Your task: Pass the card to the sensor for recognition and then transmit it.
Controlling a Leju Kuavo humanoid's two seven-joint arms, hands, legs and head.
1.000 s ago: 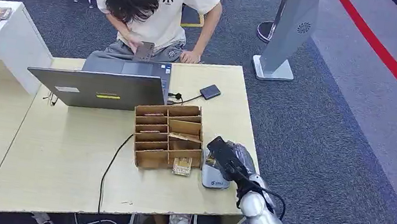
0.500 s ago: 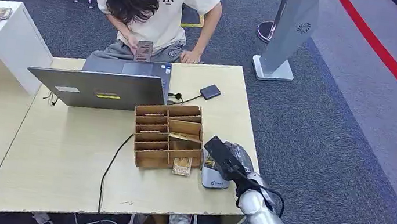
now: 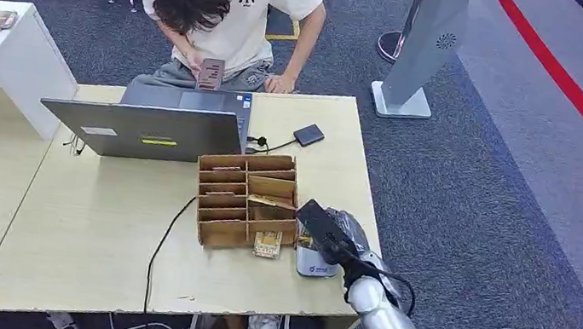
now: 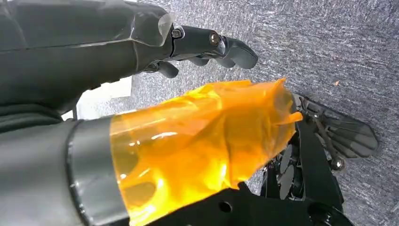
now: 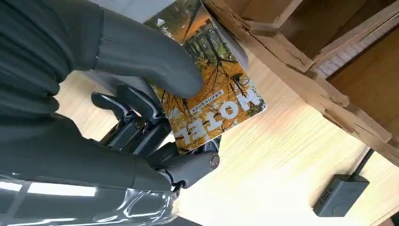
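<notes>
Table (image 3: 88,239) fills centre-left of head view; wooden organizer (image 3: 247,199) mid-frame, white sensor (image 3: 314,259) just right of it near the table's lower right edge. Right hand (image 3: 330,232) sits directly over the sensor. Card (image 5: 214,92) is pinched between its thumb and fingers (image 5: 141,127), centre of right wrist view, long axis running out past the fingertips beside the organizer wall. Left hand (image 4: 141,47) hangs over carpet, fingers loosely apart, holding nothing.

Bench (image 3: 89,231): smooth pale wood laminate. Organizer (image 3: 247,200): rough raw wood. Card (image 5: 219,101): glossy printed plastic. Floor (image 3: 483,183): coarse carpet.
</notes>
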